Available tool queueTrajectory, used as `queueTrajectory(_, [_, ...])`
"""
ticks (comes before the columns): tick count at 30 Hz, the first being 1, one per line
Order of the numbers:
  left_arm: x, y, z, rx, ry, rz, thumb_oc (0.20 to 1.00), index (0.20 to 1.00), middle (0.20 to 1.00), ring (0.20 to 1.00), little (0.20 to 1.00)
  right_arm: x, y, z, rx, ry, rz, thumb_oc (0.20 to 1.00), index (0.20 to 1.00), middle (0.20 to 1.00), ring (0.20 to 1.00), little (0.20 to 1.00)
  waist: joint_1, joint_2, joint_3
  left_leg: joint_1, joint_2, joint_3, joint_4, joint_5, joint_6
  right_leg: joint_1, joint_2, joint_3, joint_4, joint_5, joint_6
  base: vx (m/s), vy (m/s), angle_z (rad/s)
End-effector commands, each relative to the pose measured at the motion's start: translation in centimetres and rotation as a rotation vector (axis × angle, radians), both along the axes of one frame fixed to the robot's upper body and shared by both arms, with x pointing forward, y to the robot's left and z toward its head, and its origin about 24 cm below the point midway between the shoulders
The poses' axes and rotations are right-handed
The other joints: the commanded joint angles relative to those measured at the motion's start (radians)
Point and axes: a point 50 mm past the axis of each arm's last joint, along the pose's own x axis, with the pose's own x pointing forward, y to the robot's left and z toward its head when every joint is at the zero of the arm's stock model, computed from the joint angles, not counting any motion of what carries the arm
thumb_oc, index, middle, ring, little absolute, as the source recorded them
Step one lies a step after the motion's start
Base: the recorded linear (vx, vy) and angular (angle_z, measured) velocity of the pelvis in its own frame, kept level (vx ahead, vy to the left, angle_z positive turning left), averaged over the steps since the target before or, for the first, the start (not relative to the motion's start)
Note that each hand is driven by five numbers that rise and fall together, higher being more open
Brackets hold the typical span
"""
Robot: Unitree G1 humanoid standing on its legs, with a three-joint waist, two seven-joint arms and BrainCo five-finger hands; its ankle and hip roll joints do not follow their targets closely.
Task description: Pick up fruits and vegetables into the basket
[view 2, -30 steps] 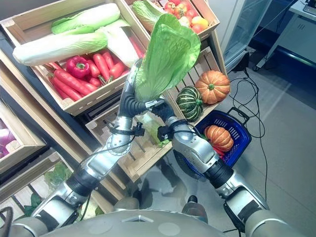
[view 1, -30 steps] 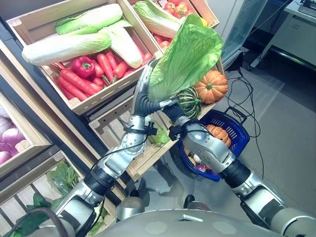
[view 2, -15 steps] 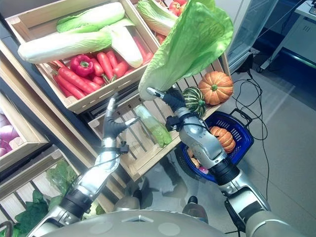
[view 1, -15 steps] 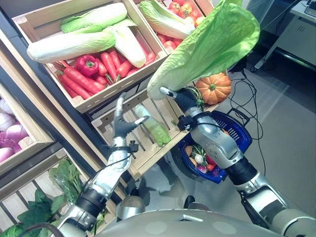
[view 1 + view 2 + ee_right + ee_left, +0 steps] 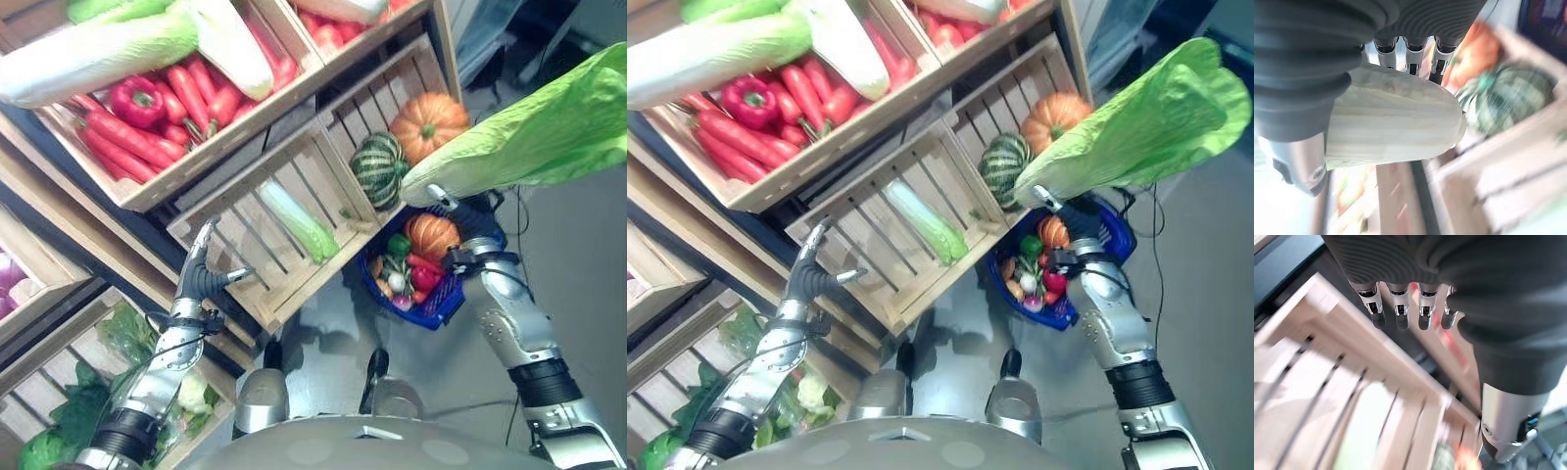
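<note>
— What's in the head views?

— My right hand (image 5: 1080,217) grips the pale stalk of a big crinkled green cabbage leaf head (image 5: 1136,127), held above the blue plastic mesh basket (image 5: 446,299) of mixed produce. Slatted wooden crates (image 5: 245,211) hold a ribbed orange pumpkin (image 5: 429,125) and a striped green squash (image 5: 378,168). My left hand (image 5: 201,274) hangs empty, fingers spread.

— Left wrist?

— Straight fingers (image 5: 1398,313) over crate slats.

— Right wrist?

— Smooth whitish stalk clamped against my palm.

The basket (image 5: 446,299) sits below the crate (image 5: 431,73) holding two pumpkins (image 5: 428,125).
</note>
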Motion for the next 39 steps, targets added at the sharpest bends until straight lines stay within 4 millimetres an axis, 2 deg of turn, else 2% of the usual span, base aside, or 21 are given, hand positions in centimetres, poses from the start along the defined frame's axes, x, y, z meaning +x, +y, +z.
queueTrajectory(1, [0.1, -0.1, 2.0, -0.014, -0.132, -0.053, 1.000, 1.000, 1.000, 1.000, 1.000, 0.5, -0.8, 2.7, -0.019, -0.142, -0.051, 0.200, 0.200, 0.200, 0.200, 0.200, -0.015, 0.005, 0.015, -0.027, 0.043, 0.049, 0.053, -0.071, 0.027, -0.056, -0.048, 0.020, 0.175, -0.125, 0.017, -0.25, -0.040, -0.07])
queueTrajectory(3, [0.9, -0.4, 2.9, -0.053, -0.186, -0.052, 1.000, 1.000, 1.000, 1.000, 1.000, 1.1, -2.6, 2.0, 0.006, -0.097, -0.126, 0.200, 0.200, 0.200, 0.200, 0.200, -0.021, 0.025, 0.067, -0.094, 0.045, 0.048, 0.083, -0.056, 0.021, -0.128, -0.048, 0.019, 0.229, -0.132, 0.001, -0.28, -0.039, -0.09])
queueTrajectory(5, [1.3, -0.7, 3.1, -0.067, -0.206, -0.052, 1.000, 1.000, 1.000, 1.000, 1.000, 1.5, -3.2, 1.9, 0.010, -0.080, -0.150, 0.200, 0.200, 0.200, 0.200, 0.200, -0.022, 0.033, 0.085, -0.119, 0.042, 0.046, 0.101, -0.056, 0.017, -0.158, -0.051, 0.022, 0.265, -0.145, -0.004, -0.13, -0.028, -0.07])
queueTrajectory(9, [2.8, -1.7, 3.9, -0.079, -0.250, -0.051, 1.000, 1.000, 1.000, 1.000, 1.000, 3.0, -5.3, 1.2, 0.037, 0.004, -0.228, 0.200, 0.200, 0.200, 0.200, 0.200, -0.026, 0.075, 0.145, -0.197, 0.033, 0.044, 0.136, -0.036, 0.010, -0.265, -0.057, 0.021, 0.367, -0.173, -0.026, -0.12, -0.022, 0.01])
queueTrajectory(13, [3.3, -2.2, 3.8, -0.107, -0.218, -0.046, 1.000, 1.000, 1.000, 1.000, 1.000, 3.8, -7.8, 0.8, 0.063, 0.094, -0.291, 0.200, 0.200, 0.200, 0.200, 0.200, -0.011, 0.120, 0.151, -0.302, 0.014, 0.043, 0.157, -0.016, 0.010, -0.398, -0.061, 0.022, 0.462, -0.205, -0.043, -0.10, -0.039, 0.02])
queueTrajectory(16, [3.3, -2.1, 3.3, -0.123, -0.190, -0.034, 1.000, 1.000, 1.000, 1.000, 1.000, 4.1, -8.8, 0.9, 0.088, 0.121, -0.318, 0.200, 0.200, 0.200, 0.200, 0.200, 0.002, 0.138, 0.151, -0.352, 0.003, 0.040, 0.171, -0.010, 0.015, -0.460, -0.069, 0.027, 0.507, -0.217, -0.049, -0.05, -0.037, 0.07])
queueTrajectory(19, [3.1, -1.8, 3.1, -0.131, -0.178, -0.030, 1.000, 1.000, 1.000, 1.000, 1.000, 4.5, -10.0, 1.9, 0.091, 0.131, -0.353, 0.200, 0.200, 0.200, 0.200, 0.200, 0.020, 0.156, 0.151, -0.419, -0.007, 0.037, 0.194, -0.008, 0.019, -0.536, -0.076, 0.029, 0.561, -0.235, -0.059, -0.03, -0.069, 0.16])
queueTrajectory(20, [3.0, -1.8, 3.0, -0.129, -0.176, -0.028, 1.000, 1.000, 1.000, 1.000, 1.000, 4.5, -10.2, 2.0, 0.082, 0.140, -0.367, 0.200, 0.200, 0.200, 0.200, 0.200, 0.023, 0.158, 0.151, -0.425, -0.014, 0.030, 0.208, -0.034, 0.014, -0.545, -0.081, 0.041, 0.585, -0.268, -0.052, -0.01, -0.113, 0.21])
queueTrajectory(29, [2.5, -2.0, 4.5, -0.132, -0.269, -0.057, 1.000, 1.000, 1.000, 1.000, 1.000, 5.0, -13.2, 4.9, 0.143, 0.143, -0.449, 0.200, 0.200, 0.200, 0.200, 0.200, 0.074, 0.204, 0.151, -0.608, -0.037, 0.022, 0.286, -0.034, 0.035, -0.721, -0.100, 0.042, 0.685, -0.287, -0.071, -0.02, -0.077, 0.10])
queueTrajectory(34, [2.4, -2.0, 5.6, -0.118, -0.322, -0.077, 1.000, 1.000, 1.000, 1.000, 1.000, 4.7, -14.4, 5.9, 0.222, 0.094, -0.462, 0.200, 0.200, 0.200, 0.200, 0.200, 0.091, 0.213, 0.151, -0.686, -0.044, 0.008, 0.336, -0.044, 0.053, -0.793, -0.100, 0.050, 0.727, -0.293, -0.076, 0.02, -0.086, 0.10])
queueTrajectory(39, [2.5, -1.6, 6.5, -0.090, -0.370, -0.083, 1.000, 1.000, 1.000, 1.000, 1.000, 4.5, -14.7, 5.1, 0.324, 0.103, -0.445, 0.200, 0.200, 0.200, 0.200, 0.200, 0.099, 0.201, 0.151, -0.766, -0.046, -0.013, 0.402, -0.063, 0.070, -0.859, -0.090, 0.063, 0.771, -0.296, -0.082, 0.03, -0.099, 0.07])
